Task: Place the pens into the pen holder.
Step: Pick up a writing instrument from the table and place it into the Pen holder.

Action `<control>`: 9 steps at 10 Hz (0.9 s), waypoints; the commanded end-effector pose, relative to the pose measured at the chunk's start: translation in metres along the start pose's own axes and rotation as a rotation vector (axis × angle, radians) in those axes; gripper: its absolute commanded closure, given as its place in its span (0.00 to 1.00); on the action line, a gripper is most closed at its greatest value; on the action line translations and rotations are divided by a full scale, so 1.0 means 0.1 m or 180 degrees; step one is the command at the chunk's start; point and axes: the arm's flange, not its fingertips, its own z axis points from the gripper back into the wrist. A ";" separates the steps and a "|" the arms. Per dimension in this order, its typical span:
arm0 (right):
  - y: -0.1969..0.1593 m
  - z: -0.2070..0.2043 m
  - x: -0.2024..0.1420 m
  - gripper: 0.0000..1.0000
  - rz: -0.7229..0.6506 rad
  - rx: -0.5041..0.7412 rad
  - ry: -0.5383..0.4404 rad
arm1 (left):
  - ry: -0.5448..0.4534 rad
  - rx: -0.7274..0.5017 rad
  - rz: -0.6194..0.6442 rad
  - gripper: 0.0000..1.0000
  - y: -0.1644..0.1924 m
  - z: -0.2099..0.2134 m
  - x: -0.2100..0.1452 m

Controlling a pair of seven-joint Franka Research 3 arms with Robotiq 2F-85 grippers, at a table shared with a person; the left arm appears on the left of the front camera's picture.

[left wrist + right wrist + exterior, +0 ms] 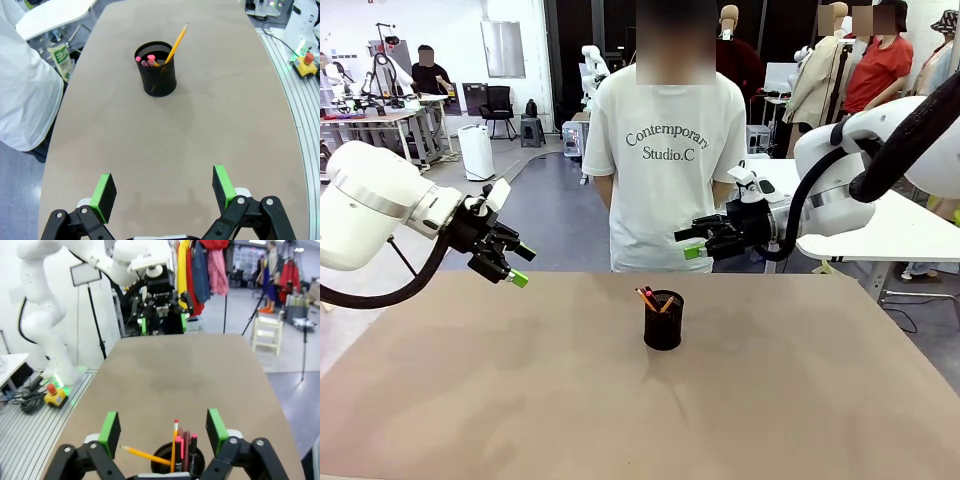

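The brown table (520, 400) spreads matte and smooth before me, with a person in a white printed T-shirt (665, 150) standing at its far edge. My left gripper (162, 192) hangs off to my left with its jaws spread wide and empty, well apart from the pen holder (663, 320), which stands near the table's middle. My right gripper (162, 432) hovers high above the table, jaws parted, gripping nothing. The holder is a black wire-mesh cylinder with a solid rim; its base is cut off in my right wrist view. The pens (152, 57) stand inside it: a yellow pencil (176, 43) leans out, pink tips (150, 58) cluster beside it. How many sticks there are is hard to make out.
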 end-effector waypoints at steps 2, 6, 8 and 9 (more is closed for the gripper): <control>0.18 0.23 0.22 0.00 -0.0187 0.0032 0.0293 | -0.0019 -0.0013 0.0024 0.00 -0.01 0.03 0.02; 0.22 0.55 0.37 0.00 -0.0464 0.0032 0.0806 | -0.0019 -0.0013 0.0024 0.00 -0.01 0.03 0.02; 0.25 0.65 0.38 0.00 -0.0453 0.0018 0.0924 | -0.0019 -0.0013 0.0024 0.00 -0.01 0.03 0.02; 0.31 0.66 0.38 0.00 -0.0476 -0.0041 0.0976 | -0.0019 -0.0013 0.0024 0.00 -0.01 0.03 0.02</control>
